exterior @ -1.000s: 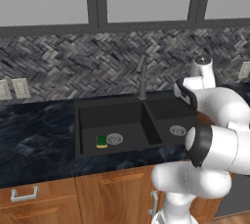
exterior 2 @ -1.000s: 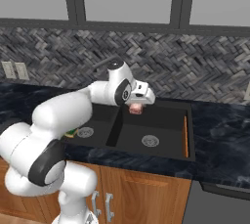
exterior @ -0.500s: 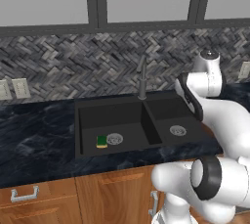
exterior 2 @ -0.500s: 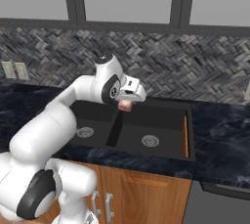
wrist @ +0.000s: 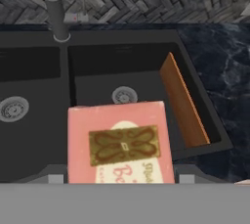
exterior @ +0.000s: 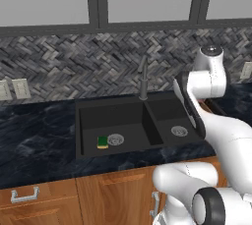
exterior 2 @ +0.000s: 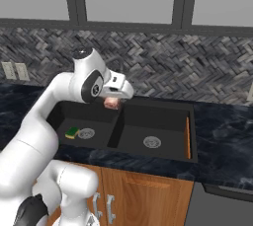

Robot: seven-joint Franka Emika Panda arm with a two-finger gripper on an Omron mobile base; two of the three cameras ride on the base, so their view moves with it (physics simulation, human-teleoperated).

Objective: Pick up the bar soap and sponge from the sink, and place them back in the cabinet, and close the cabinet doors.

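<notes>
A: Status? Start big.

B: Dark marble worktop point(exterior 2: 227, 136), black double sink point(exterior 2: 163, 109) set into it, faucet point(exterior: 143, 76) at the far rim. A brown board point(exterior 2: 188, 136) leans on the right basin's right wall.

A: Arm?

B: Raised over the divider between basins. Pincer point(exterior 2: 112, 104) clamped on the bar soap point(wrist: 119, 142), well clear of the basin floor.

A: Sponge?

B: Sponge point(exterior: 102, 142) sits in the left basin, just left of its drain point(exterior: 115, 139).

A: Step?

B: My read: soap carry, first of two. Next needs a lift and swing up toward the cabinet, grip kept firm, clearing the faucet. Sponge and doors not yet done.
</notes>
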